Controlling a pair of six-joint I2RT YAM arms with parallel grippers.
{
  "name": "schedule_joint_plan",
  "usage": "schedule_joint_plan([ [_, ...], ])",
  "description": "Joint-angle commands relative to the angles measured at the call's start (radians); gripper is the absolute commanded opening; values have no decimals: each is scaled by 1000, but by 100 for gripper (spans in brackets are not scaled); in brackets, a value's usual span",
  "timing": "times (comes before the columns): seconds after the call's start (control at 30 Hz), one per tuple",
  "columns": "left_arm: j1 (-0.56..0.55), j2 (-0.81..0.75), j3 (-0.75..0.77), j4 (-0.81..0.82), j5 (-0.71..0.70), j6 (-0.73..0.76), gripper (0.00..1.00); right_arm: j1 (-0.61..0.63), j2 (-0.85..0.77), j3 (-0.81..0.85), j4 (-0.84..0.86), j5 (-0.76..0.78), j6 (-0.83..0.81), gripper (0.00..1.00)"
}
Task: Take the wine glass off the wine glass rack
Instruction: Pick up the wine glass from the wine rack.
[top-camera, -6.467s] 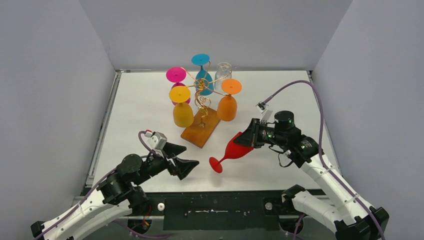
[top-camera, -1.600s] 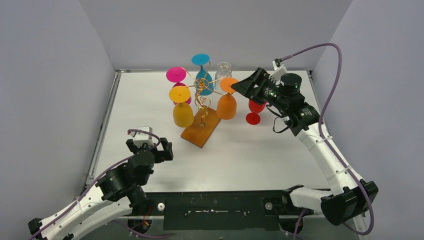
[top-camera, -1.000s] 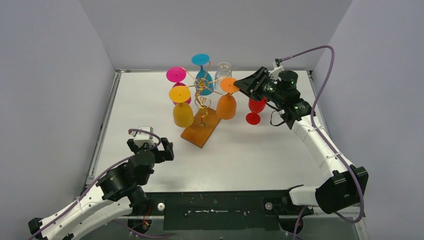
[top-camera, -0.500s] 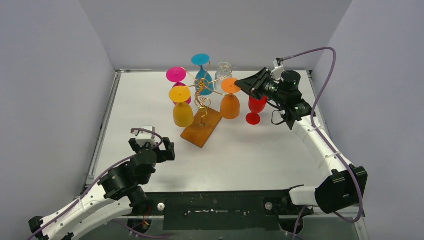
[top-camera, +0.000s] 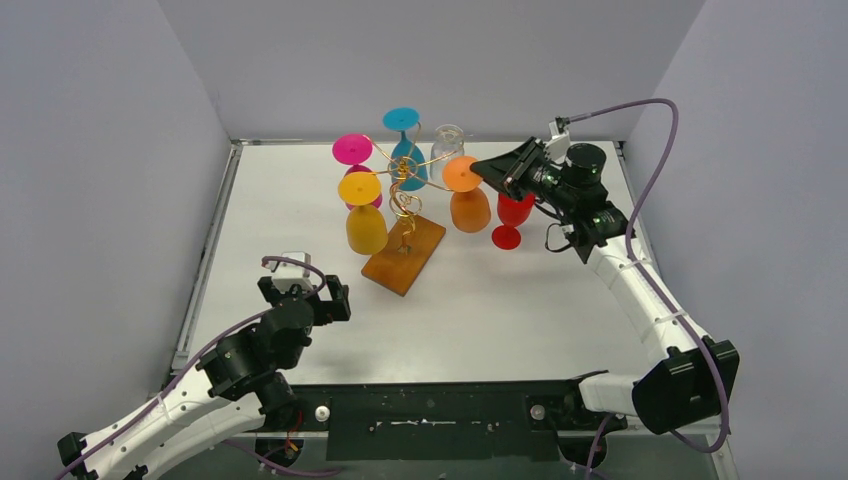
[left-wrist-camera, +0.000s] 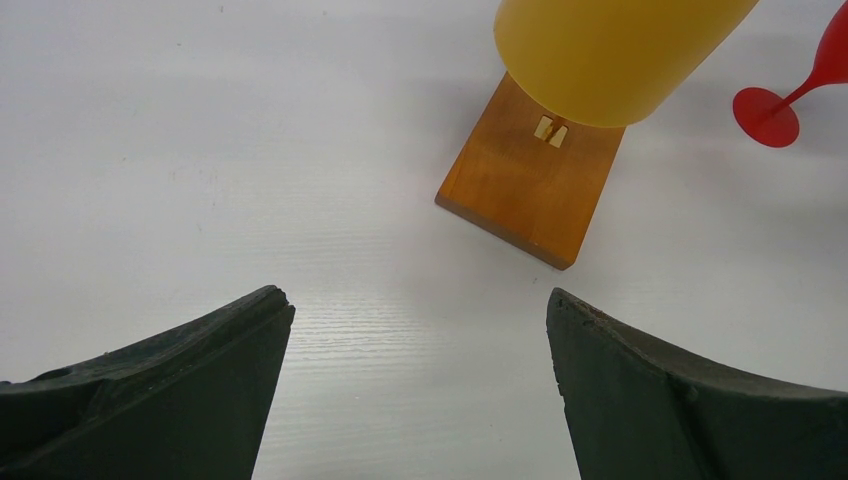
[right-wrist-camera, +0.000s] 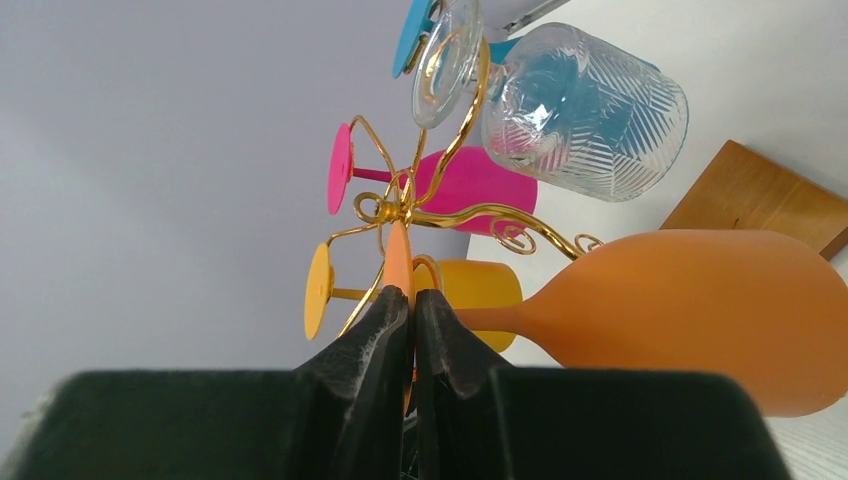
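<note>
Orange wine glass (top-camera: 470, 209) is seen hanging upside down at upper centre of the top view. Foot disc is up, bowl is down, mouth faces the table (top-camera: 290, 200). Long axis is near vertical, with the bowl swung slightly toward frame right.

In the right wrist view the same glass (right-wrist-camera: 700, 310) is laid across the frame. Foot is edge-on at centre, stem runs right, bowl fills the right side.

It is located at the right-hand scroll arm of the wine glass rack (top-camera: 401, 262), just left of a red glass (top-camera: 512, 214) standing upright on the table. Whether the stem has cleared the gold wire (right-wrist-camera: 450, 215) cannot be told.

Right gripper (top-camera: 481, 168) is clamped on the rim of the orange foot disc. In the wrist view the foot is seen pinched between the two fingers (right-wrist-camera: 412, 297).

Right arm is stretched from lower right up the right side of the frame, with the wrist bent left so the gripper is pointed at the rack top.

Left arm is folded at lower left. Left gripper (top-camera: 305, 298) is held low over the table and aimed up-frame at the rack base (left-wrist-camera: 530, 190). Its jaws are spread wide (left-wrist-camera: 420, 310) and nothing is held.

Yellow (top-camera: 365, 228), pink (top-camera: 352, 150), teal (top-camera: 402, 119) and clear (top-camera: 446, 140) glasses are hung inverted on the other arms.
</note>
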Motion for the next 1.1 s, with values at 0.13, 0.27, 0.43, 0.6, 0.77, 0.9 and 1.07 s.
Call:
schedule_joint_plan([
  [0.13,7,7,4,36,3,11,97,-5,-39,-40,132,-43,108,0],
  [0.27,7,10,4,37,3,10,97,-4,-49,-93,263,-62,230,0],
  [0.43,7,16,4,38,5,11,97,-5,-63,-98,276,-63,258,0],
  [0.6,7,20,4,39,9,13,97,-6,-78,-105,268,-61,261,0],
  [0.77,9,20,3,40,9,12,97,-3,-89,-129,268,-58,262,0],
  [0.9,10,22,4,40,10,11,97,1,-89,-145,280,-70,252,0],
  [1.07,13,27,4,42,14,14,97,16,-74,-100,240,-73,191,0],
])
